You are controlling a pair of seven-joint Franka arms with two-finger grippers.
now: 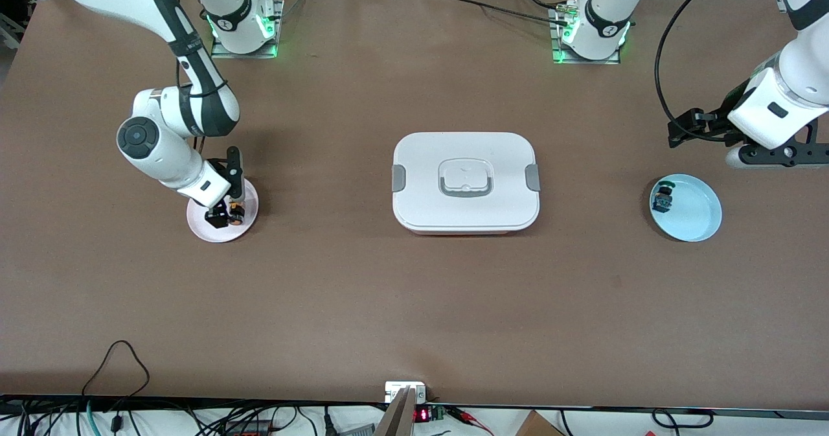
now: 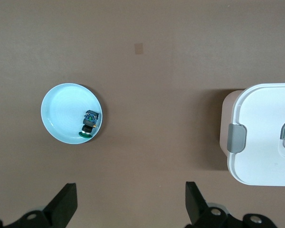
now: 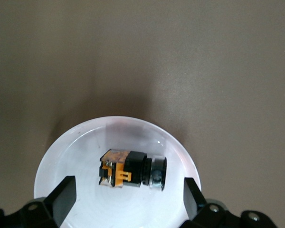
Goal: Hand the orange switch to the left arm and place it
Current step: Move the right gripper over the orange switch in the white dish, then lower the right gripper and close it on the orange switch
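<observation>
Brown table, white box (image 1: 465, 182) in the middle: toward the right arm's end from it, the right gripper (image 1: 224, 210) hangs fingers spread over the orange switch (image 1: 236, 212) on its pink plate (image 1: 201, 225), ready to pinch next, while the left gripper (image 1: 703, 128) waits spread at the left arm's end.

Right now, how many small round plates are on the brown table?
2. The pink round plate lies toward the right arm's end, under the open right gripper. The light blue round plate lies toward the left arm's end. None seems hidden.

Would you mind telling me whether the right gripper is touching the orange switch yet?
Apart. In the right wrist view the right gripper is open, its fingers standing on either side of the orange switch on the pink plate, with bare plate between.
</observation>
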